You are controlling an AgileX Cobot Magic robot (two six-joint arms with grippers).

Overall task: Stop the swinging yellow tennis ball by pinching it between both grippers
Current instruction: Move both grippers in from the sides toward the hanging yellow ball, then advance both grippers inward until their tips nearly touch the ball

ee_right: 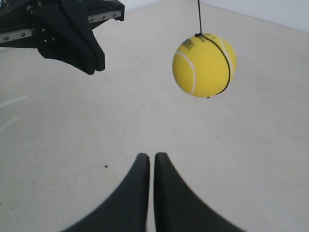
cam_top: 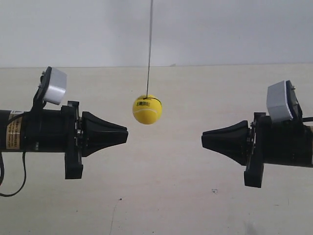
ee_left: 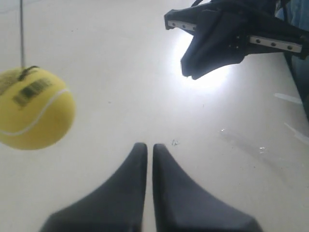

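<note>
Exterior view has the yellow tennis ball (cam_top: 147, 109) hanging on its string (cam_top: 149, 49) between the left pincer (ee_left: 145, 147) and right pincer (ee_right: 152, 156), both closed, empty and lower than it, so we should raise them to ball height and meet it together.

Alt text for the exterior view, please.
A yellow tennis ball hangs on a black string, untouched, between two shut pincers pointing at each other: the pincer at the exterior view's left and the pincer at the exterior view's right.
</note>
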